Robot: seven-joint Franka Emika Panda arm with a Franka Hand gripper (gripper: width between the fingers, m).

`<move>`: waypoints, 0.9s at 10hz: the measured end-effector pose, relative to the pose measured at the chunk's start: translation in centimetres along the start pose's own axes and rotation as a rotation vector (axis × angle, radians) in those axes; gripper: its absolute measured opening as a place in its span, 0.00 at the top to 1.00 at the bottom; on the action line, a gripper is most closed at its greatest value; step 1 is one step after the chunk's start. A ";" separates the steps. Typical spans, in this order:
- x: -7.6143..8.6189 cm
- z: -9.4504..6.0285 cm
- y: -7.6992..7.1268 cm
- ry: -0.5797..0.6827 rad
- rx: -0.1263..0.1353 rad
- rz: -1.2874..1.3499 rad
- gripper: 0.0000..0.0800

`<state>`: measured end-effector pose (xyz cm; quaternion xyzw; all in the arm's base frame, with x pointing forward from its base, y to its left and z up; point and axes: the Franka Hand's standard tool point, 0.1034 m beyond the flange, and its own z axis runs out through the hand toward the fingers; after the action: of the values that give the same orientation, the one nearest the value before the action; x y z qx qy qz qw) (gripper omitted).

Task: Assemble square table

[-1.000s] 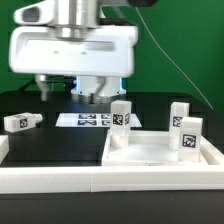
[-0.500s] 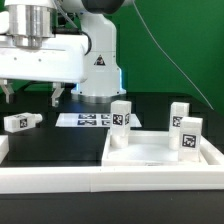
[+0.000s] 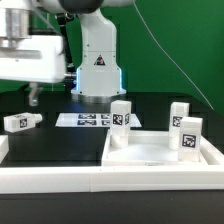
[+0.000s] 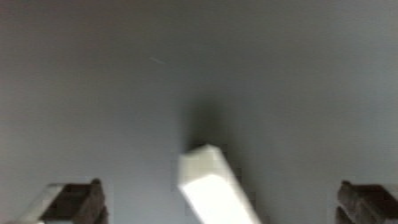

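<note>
Square table top (image 3: pixel 160 152) lies on the desk (image 3: pixel 60 140) with three legs standing on it. One loose leg (image 3: pixel 20 122) lies apart. The hand (image 4: pixel 222 203) hangs wide open, holding nothing. Come down crooked and it could push that leg away.

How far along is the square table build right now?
Done: three legs stand upright on the square tabletop. In hand: nothing; the gripper is open, its fingers hanging over the fourth leg, which lies loose on the black table. Left: picking up and fitting that leg.
</note>
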<state>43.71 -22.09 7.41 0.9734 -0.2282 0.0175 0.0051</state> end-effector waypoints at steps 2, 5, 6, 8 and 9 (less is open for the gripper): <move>-0.5 0.4 1.6 -0.019 0.002 0.044 0.19; 0.2 0.5 0.1 0.014 -0.027 0.006 0.19; 0.0 0.6 0.3 0.012 -0.023 0.011 0.19; -1.4 1.4 2.8 -0.005 -0.010 0.088 0.19; -2.2 1.8 3.4 -0.019 -0.011 0.101 0.19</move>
<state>40.28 -24.18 5.53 0.9608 -0.2770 0.0070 0.0075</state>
